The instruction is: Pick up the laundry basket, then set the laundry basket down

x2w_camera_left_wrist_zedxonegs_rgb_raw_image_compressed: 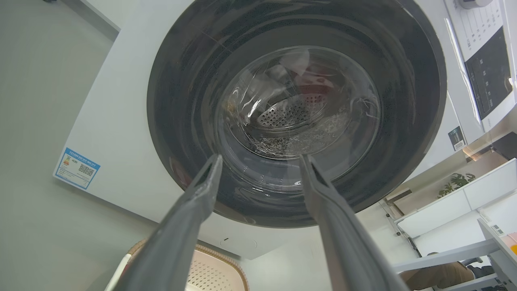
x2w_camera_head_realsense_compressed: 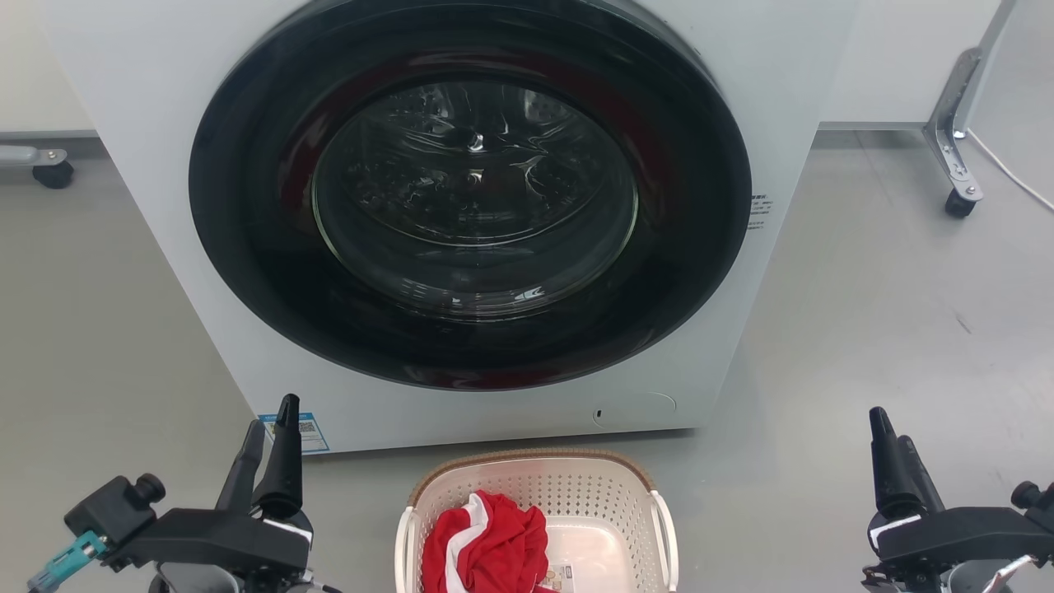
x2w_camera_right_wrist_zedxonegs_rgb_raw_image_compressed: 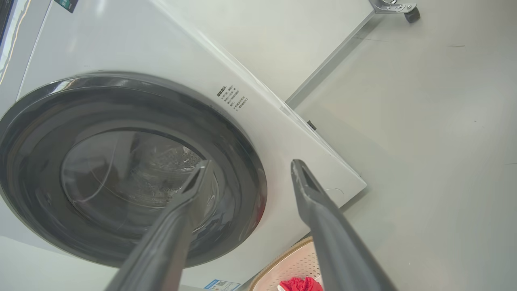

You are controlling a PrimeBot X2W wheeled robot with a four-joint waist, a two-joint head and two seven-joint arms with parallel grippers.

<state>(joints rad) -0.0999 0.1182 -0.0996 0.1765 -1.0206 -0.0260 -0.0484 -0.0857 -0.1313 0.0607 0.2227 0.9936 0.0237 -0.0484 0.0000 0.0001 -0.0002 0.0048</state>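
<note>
Fingers (x2w_camera_left_wrist_zedxonegs_rgb_raw_image_compressed: pixel 190 214) of the left gripper (x2w_camera_left_wrist_zedxonegs_rgb_raw_image_compressed: pixel 261 158) stand spread with a wide gap and nothing between them; in the left wrist view their tips frame the glass of the round door (x2w_camera_left_wrist_zedxonegs_rgb_raw_image_compressed: pixel 299 113) of the washing machine (x2w_camera_left_wrist_zedxonegs_rgb_raw_image_compressed: pixel 121 117), which is shut. Right gripper (x2w_camera_right_wrist_zedxonegs_rgb_raw_image_compressed: pixel 250 162) fingers are likewise parted and bare, one tip over the door's dark ring, the other over the machine's white front

From the head view the left gripper (x2w_camera_head_realsense_compressed: pixel 272 416) and right gripper (x2w_camera_head_realsense_compressed: pixel 891 428) point upward with the laundry basket (x2w_camera_head_realsense_compressed: pixel 593 494) between them, lower than their tips and apart from both. It sits upright on the grey floor (x2w_camera_head_realsense_compressed: pixel 865 313) near the foot of the machine, brown rim toward the door. A red and white cloth (x2w_camera_head_realsense_compressed: pixel 486 543) lies bunched inside, on the side nearer the left fingers, beside a small label (x2w_camera_head_realsense_compressed: pixel 564 574) on the bottom

A blue sticker (x2w_camera_head_realsense_compressed: pixel 300 432) on the machine's lower corner sits just beside the left fingertips. Beyond the right fingers, well apart, a caster (x2w_camera_head_realsense_compressed: pixel 959 202) of a metal frame rests on the floor
</note>
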